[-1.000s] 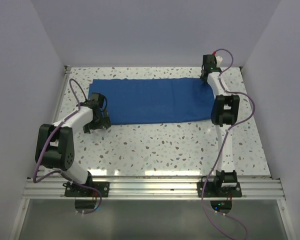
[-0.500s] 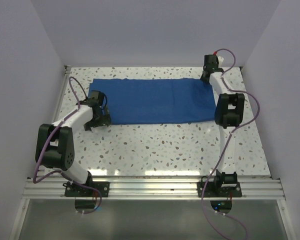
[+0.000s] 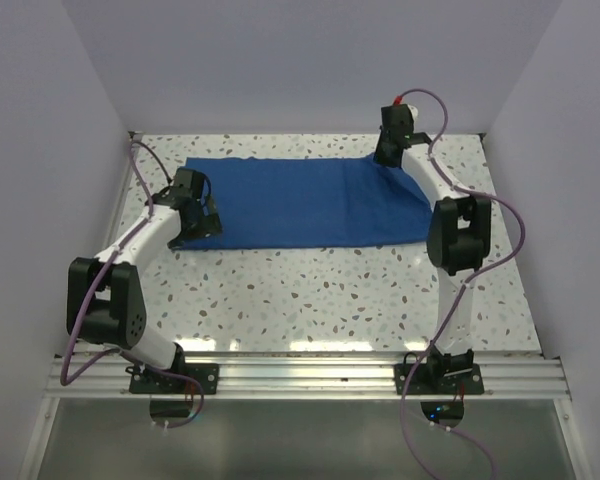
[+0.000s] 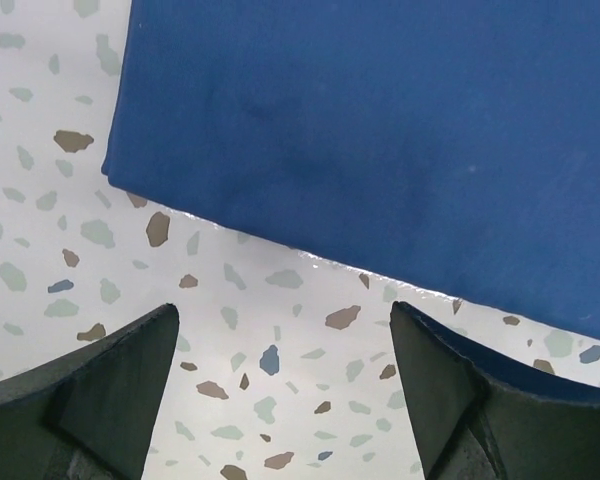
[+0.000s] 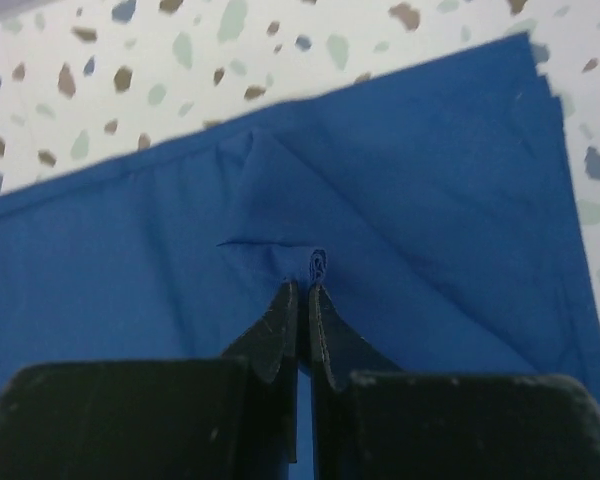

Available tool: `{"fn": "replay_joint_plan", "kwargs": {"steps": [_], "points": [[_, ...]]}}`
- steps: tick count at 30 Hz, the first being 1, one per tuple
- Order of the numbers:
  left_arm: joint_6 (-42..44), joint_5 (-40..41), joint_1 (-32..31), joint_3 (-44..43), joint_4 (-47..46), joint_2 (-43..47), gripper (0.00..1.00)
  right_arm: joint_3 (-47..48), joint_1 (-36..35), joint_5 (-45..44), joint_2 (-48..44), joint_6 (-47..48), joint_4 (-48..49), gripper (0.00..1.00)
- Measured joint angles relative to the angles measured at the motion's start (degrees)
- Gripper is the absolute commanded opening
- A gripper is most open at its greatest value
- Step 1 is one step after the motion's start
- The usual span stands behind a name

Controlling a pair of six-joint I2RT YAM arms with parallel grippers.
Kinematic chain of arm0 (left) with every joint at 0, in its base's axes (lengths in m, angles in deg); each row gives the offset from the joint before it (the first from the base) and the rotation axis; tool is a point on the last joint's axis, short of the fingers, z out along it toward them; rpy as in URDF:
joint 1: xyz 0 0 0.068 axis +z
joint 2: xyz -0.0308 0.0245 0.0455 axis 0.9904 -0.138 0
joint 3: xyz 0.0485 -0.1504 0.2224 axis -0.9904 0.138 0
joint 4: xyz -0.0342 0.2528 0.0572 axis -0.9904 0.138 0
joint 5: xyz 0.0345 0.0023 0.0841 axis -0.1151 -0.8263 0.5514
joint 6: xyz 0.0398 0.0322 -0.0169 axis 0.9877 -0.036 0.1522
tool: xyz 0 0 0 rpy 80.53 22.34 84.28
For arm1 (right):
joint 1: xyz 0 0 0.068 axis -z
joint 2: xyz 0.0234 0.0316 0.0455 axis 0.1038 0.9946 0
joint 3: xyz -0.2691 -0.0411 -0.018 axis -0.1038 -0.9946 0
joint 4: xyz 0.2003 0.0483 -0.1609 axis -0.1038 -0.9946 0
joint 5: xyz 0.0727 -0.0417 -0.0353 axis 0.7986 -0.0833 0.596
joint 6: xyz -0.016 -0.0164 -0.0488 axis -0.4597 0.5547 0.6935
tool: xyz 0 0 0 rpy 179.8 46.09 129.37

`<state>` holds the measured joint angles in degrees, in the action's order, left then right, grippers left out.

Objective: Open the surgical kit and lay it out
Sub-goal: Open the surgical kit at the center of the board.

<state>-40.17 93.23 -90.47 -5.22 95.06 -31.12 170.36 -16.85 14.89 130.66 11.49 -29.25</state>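
Blue cloth wrap (image 3: 300, 203) is lying spread on the speckled worktop (image 3: 310, 290); right jaws are pinching it, left jaws are standing released.

The wrap is occupying the far half of the worktop as a long flat rectangle, its long sides running left to right; the right arm (image 3: 450, 230) is reaching to the wrap's far right corner, where its jaws are clenched tight on a small fold (image 5: 315, 262) of the cloth, which is puckering up between the tips; stacked cloth edges are showing at that corner in the right wrist view; the left arm (image 3: 145, 235) is hanging over the wrap's near left corner with its jaws spread wide and grasping nothing; its two fingers (image 4: 110, 390) are hovering over bare worktop just beside the wrap's near edge, apart from the cloth.
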Motion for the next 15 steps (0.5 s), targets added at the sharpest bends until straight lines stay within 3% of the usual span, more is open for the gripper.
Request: {"fn": "replay_joint_plan", "kwargs": {"steps": [7, 12, 15], "points": [[-0.04, 0.04, 0.00, -5.84, 0.87, -0.37, 0.91, -20.35, -6.88, 6.08, -16.96, -1.33, -3.10, 0.00], [-0.44, 0.07, 0.00, -14.51, 0.79, -3.10, 0.90, -37.29, -16.31, 10.80, -38.07, -3.93, -9.27, 0.00], [-0.85, 0.15, 0.00, -18.75, 0.85, -4.46, 0.90, -45.55, -17.62, 14.21, -52.81, -5.92, -16.48, 0.00]]}}
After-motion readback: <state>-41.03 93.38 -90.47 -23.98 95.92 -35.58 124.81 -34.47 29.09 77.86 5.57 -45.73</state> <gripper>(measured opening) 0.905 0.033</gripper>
